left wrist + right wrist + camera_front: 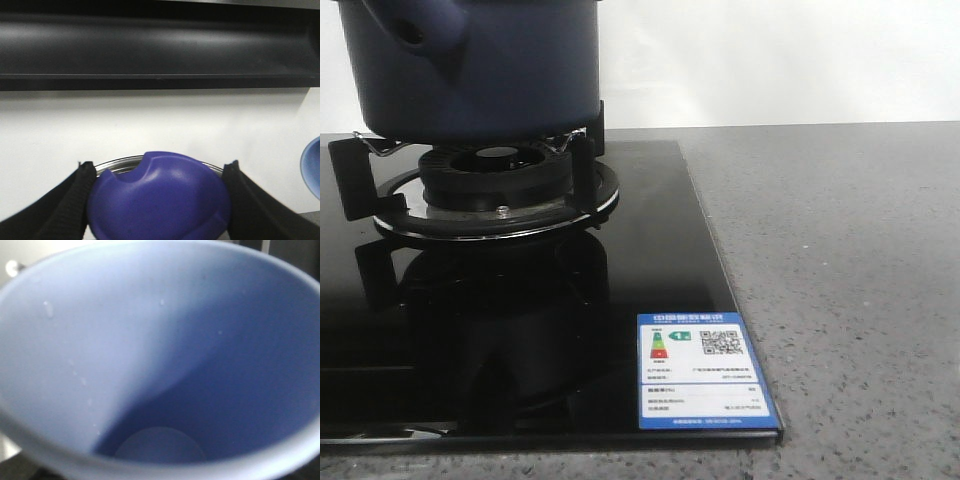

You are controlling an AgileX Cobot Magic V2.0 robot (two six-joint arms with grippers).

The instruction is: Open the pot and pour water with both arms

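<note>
The pot [470, 70] sits on the burner [495, 190] at the far left of the black glass hob [650, 270]. The left gripper [159, 200] clamps a rounded blue knob [160, 197]. A light-blue cup [160, 360] fills the right wrist view; that claw's state cannot be told.

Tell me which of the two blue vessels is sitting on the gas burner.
The large dark navy pot, resting on the burner grate of the black glass hob. The light-blue cup is paler, tapered, and fills the right wrist view, not on the stove.
</note>
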